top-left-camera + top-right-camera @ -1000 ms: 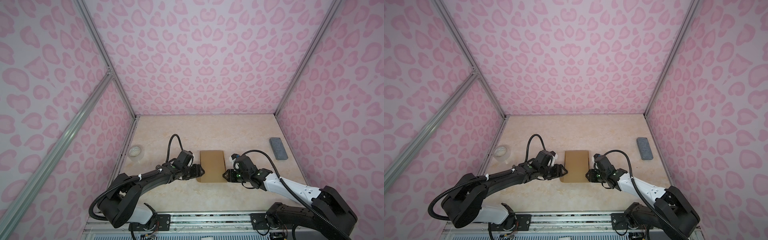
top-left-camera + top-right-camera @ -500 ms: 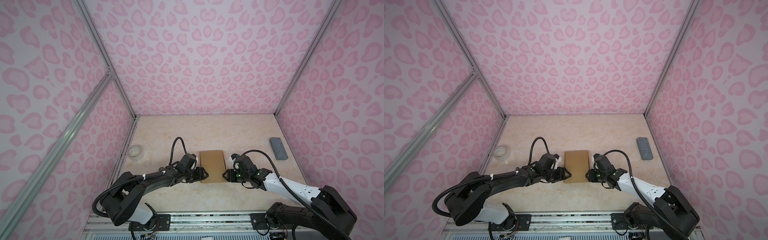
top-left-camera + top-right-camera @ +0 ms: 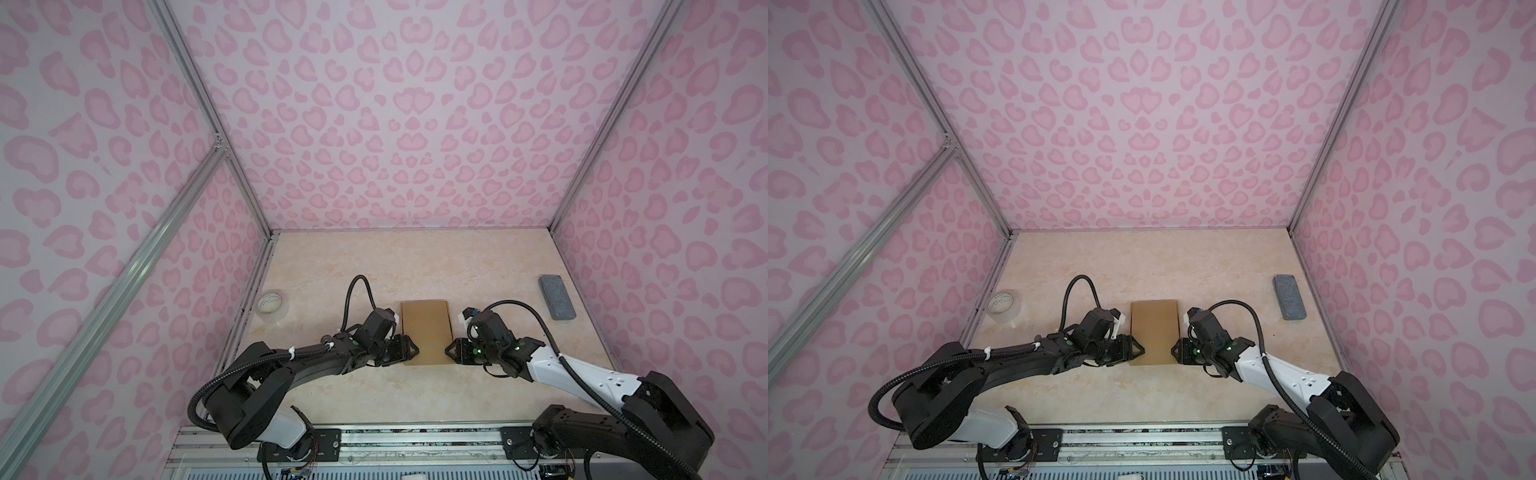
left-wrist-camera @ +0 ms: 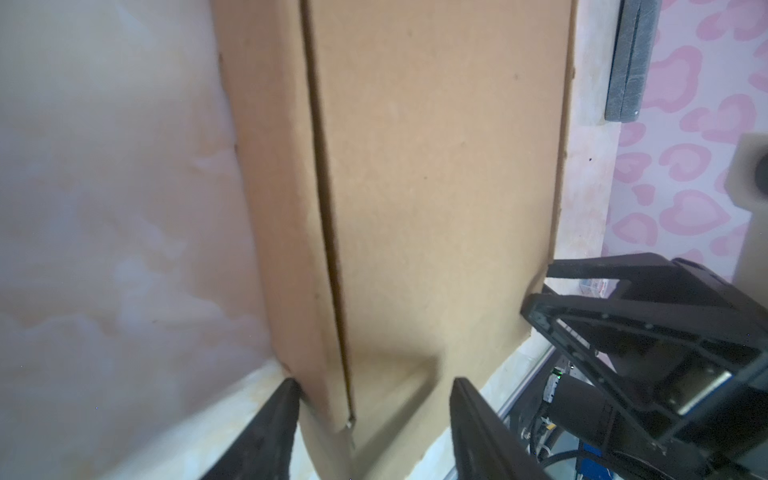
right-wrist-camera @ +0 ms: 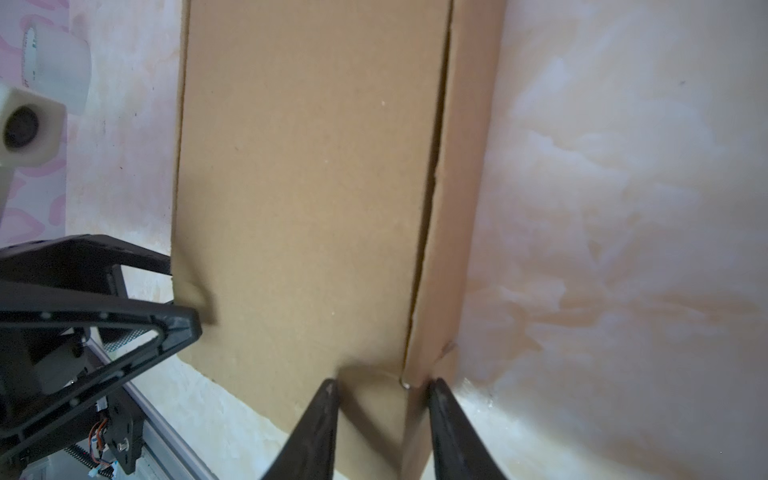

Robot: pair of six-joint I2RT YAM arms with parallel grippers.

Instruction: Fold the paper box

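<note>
Left wrist: left claw (image 4: 374, 384) straddles paper box (image 4: 436, 166) corner, grip unclear; right claw (image 4: 538, 289) likewise.

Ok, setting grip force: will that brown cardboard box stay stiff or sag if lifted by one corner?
Probably stiff: the paper box lies flat with straight edges. Likely light, being thin card. Its side flap gapes slightly, so it may spring open.

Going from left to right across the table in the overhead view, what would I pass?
From the left: tape roll → left gripper → paper box → right gripper → grey block.
</note>
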